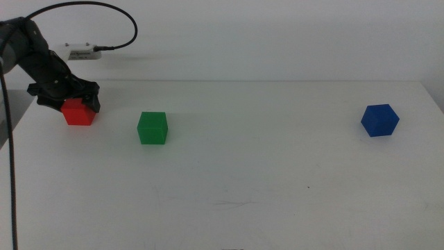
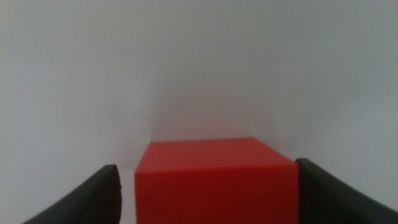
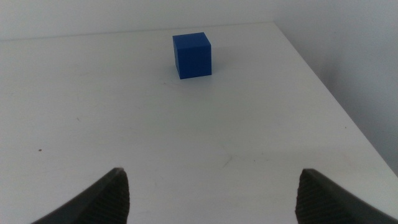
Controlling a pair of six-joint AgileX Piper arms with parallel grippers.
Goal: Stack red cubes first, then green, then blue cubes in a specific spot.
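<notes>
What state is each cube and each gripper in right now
red cube: on the table, unstacked, between the left gripper's fingers.
green cube: on the table, free, unstacked.
blue cube: on the table, free, unstacked.
left gripper: down at the red cube, fingers either side, a small gap showing at one finger.
right gripper: open, empty, facing the blue cube from a distance.

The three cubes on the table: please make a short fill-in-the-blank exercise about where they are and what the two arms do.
1. The left gripper has its jaws around the ____ cube.
2. The cube nearest to the red one is the ____ cube.
3. The right gripper waits with jaws ____, facing the blue cube.
4. No cube is ____ on another one yet.

Missing words: red; green; open; stacked
</notes>
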